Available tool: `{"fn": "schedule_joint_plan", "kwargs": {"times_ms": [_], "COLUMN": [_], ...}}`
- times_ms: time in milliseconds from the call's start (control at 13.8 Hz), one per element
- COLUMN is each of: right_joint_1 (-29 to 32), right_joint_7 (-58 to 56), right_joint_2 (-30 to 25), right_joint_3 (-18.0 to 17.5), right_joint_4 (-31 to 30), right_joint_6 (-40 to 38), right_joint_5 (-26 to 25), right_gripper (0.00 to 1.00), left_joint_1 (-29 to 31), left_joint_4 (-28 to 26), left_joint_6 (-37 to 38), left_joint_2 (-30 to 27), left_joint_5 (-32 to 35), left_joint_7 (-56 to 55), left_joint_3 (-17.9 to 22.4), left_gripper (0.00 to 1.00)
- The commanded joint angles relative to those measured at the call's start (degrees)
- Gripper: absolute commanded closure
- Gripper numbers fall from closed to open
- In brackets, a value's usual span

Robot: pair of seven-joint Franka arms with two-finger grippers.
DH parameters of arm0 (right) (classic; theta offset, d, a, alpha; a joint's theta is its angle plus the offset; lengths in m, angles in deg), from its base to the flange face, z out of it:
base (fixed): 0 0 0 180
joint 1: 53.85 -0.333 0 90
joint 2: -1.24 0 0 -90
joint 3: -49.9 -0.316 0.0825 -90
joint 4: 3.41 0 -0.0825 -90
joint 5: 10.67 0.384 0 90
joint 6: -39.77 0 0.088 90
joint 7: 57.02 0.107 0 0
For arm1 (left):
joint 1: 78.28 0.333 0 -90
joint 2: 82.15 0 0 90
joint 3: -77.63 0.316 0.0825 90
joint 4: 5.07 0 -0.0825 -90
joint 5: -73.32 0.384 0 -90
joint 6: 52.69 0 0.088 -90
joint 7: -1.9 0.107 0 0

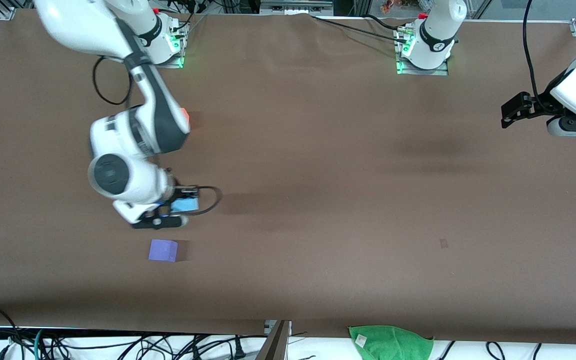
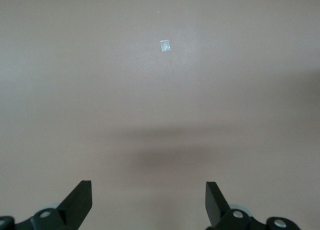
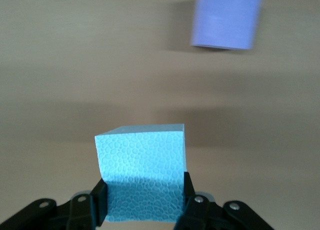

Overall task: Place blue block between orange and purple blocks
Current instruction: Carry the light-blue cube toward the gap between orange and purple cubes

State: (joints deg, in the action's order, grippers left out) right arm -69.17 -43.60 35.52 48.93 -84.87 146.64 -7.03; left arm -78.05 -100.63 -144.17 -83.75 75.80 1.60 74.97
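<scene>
Purple block [image 1: 163, 250] sits on the table [image 1: 318, 200], nearer the front camera than the right tool [image 1: 180, 206], which grips the blue block [image 1: 186, 204] between its fingers. Orange block [image 1: 184, 115] peeks out past the right arm. Left tool [image 1: 510, 115] waits, spread wide.

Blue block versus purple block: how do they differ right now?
The blue block is light sky-blue; the purple block is darker violet. The blue block is clamped between the shut fingers of the right gripper, while the purple block sits free on the table, untouched. The blue block is also partly hidden by the gripper in the front view; the purple block is in full view. Both are matte cubes of seemingly equal size.
</scene>
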Motion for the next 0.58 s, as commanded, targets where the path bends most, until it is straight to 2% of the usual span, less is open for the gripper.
{"fn": "schedule_joint_plan", "kwargs": {"times_ms": [0,290,508], "right_joint_1": [2.92,4.16,4.16], "right_joint_7": [-1.63,-1.63,-1.63], "right_joint_2": [-3.33,-8.34,-10.63], "right_joint_3": [-0.79,-0.52,-0.52], "right_joint_4": [-6.32,-19.93,-26.89], "right_joint_6": [1.58,14.12,20.73], "right_joint_5": [1.54,1.54,1.54], "right_gripper": [0.47,0.47,0.47], "left_joint_1": [-0.13,-0.13,-0.13], "left_joint_4": [0.55,0.64,0.55], "left_joint_6": [0.33,0.33,0.33], "left_joint_2": [-0.24,-0.24,-0.24], "left_joint_5": [1.03,0.94,0.94], "left_joint_7": [0.65,0.65,0.65], "left_joint_3": [-0.15,-0.15,-0.15], "left_gripper": [0.0,0.0,0.0]}}
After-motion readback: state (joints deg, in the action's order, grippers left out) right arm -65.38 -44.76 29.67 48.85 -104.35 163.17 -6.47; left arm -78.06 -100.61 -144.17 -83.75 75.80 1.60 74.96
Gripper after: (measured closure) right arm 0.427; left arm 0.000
